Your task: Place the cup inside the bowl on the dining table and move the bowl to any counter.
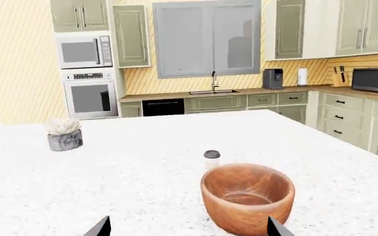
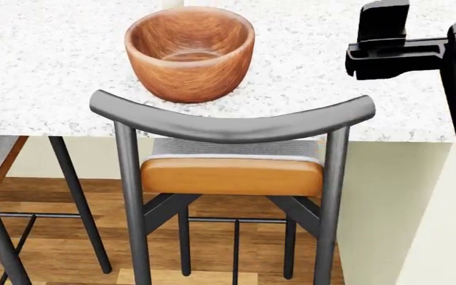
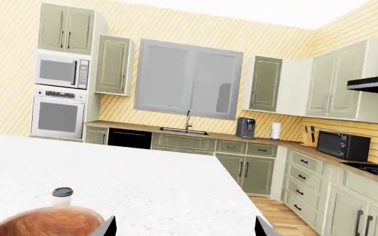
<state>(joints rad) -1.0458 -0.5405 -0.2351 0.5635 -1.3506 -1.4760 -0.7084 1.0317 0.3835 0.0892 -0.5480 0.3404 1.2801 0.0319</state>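
From the left wrist camera I see the bowl [image 1: 247, 198] sitting upright on the dining table [image 1: 130, 167], just ahead of my left gripper [image 1: 187, 228]. Only the two dark fingertips [image 1: 100, 227] poke into the picture, set wide apart with nothing between them, so I read that gripper as released. The bowl lies nearer one of those tips than the other, apart from both.

The cup [image 1: 211, 159] stands upright on the stone just beyond the bowl, lid on, outside it and not touching that I can tell. The bowl's inside looks bare.

On the right wrist camera I see my right gripper [image 3: 184, 227] the same way: two tips spread wide, nothing held, released. The bowl's rim [image 3: 45, 222] shows only at the picture's edge, off to the side of the fingers, and the cup [image 3: 62, 195] stands just past it.

The head camera shows the bowl [image 2: 190, 52] near the table's [image 2: 46, 71] close edge, right behind a chair's curved dark backrest [image 2: 232, 122]. The right arm [image 2: 418, 47] hangs over the table well to the bowl's right. Far behind, the counter [image 1: 241, 92] with its sink runs under the window [image 1: 206, 38].
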